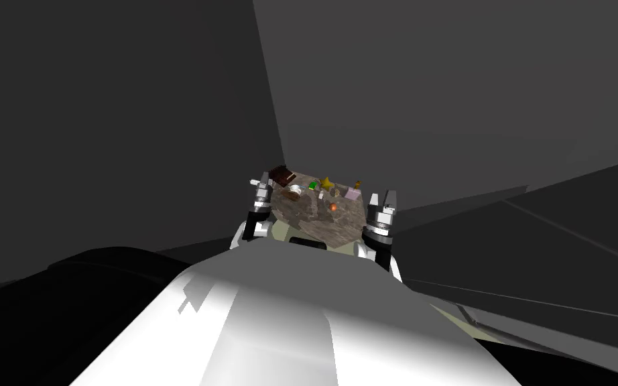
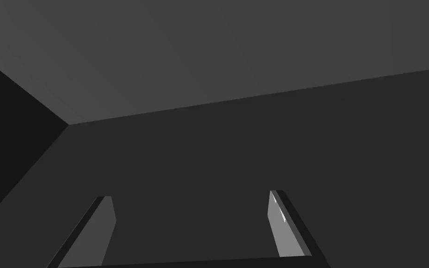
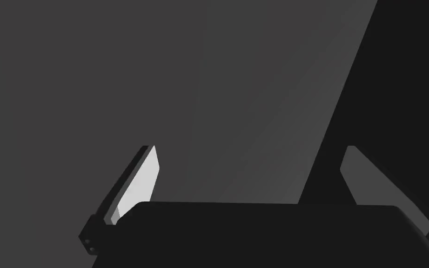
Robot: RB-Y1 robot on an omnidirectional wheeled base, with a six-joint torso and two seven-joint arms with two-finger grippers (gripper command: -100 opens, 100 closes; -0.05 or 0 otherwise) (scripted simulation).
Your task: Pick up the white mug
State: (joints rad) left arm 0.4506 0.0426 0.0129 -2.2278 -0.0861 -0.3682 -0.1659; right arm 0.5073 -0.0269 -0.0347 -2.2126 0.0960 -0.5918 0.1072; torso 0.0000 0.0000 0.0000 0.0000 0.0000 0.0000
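Staging | small white mug [image 1: 295,190] at far left of mottled brown surface [image 1: 324,221] | left jaws and right jaws wide, flanking surface, likely pre-grasp.

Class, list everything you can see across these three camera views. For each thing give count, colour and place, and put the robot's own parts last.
table: one, mottled brown top, ahead, between the two grippers.
white mug: one, white, far left part of the table, near the left gripper.
dark box: one, dark reddish brown, far left corner, behind the mug.
green thing: one, green, just right of the mug; too small to name.
yellow thing: one, yellow, far edge, right of the green thing.
pale pink box: one, pinkish, far right part.
round orange thing: one, orange-red, middle of the table.
left gripper: one, light grey fingers, open, at the table's left side.
right gripper: one, light grey fingers, open, at the table's right side.
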